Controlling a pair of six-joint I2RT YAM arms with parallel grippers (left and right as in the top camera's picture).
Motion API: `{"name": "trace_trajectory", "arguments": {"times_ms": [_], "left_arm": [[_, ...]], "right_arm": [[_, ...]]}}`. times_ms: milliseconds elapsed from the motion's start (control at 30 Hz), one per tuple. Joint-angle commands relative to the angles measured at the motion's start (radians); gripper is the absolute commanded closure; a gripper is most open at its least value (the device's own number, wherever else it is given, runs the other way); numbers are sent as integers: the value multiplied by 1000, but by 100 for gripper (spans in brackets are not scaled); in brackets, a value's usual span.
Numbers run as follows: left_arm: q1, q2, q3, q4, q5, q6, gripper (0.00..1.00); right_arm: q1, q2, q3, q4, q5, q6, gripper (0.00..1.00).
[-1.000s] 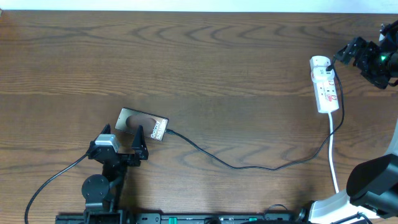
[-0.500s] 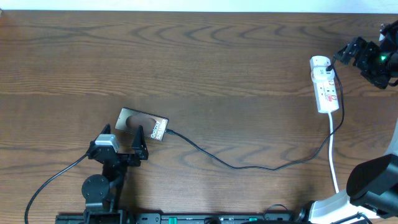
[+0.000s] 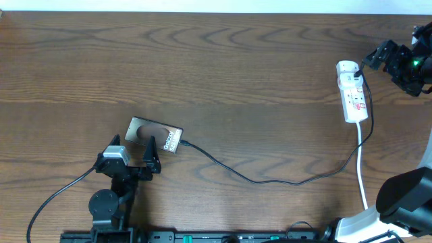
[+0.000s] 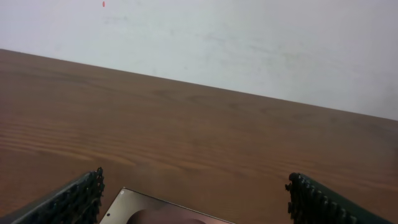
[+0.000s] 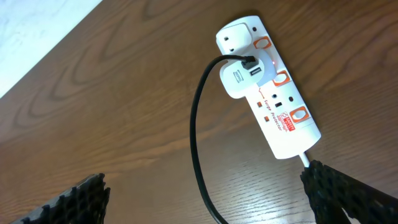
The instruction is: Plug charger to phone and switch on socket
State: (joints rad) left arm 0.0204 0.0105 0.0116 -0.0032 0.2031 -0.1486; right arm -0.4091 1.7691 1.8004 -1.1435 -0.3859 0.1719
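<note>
The phone (image 3: 156, 134) lies on the table at the lower left, lettering toward its right end; its far edge shows in the left wrist view (image 4: 163, 211). The charger, a thin black cable (image 3: 270, 181), runs from the phone's right end across the table to a white adapter plugged into the socket (image 3: 352, 91). My left gripper (image 3: 152, 155) is open and empty, just in front of the phone (image 4: 193, 202). My right gripper (image 3: 376, 58) is open and empty, beside the socket's far end. In the right wrist view (image 5: 208, 205) the socket (image 5: 280, 106) shows a small red light, with the cable (image 5: 195, 124) looping down.
The socket's white cord (image 3: 361, 172) runs down toward the right arm's base (image 3: 405, 192). A thicker black robot cable (image 3: 57, 192) trails from the left arm to the front edge. A white wall lies beyond the table's far edge (image 4: 249, 43).
</note>
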Motion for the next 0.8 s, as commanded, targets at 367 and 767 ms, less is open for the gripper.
{"name": "trace_trajectory", "arguments": {"times_ms": [367, 767], "left_arm": [[-4, -6, -8, -49, 5, 21, 7], [-4, -6, -8, -49, 5, 21, 7]], "right_arm": [[87, -64, -59, 151, 66, -32, 1], [466, -534, -740, 905, 193, -336, 1]]}}
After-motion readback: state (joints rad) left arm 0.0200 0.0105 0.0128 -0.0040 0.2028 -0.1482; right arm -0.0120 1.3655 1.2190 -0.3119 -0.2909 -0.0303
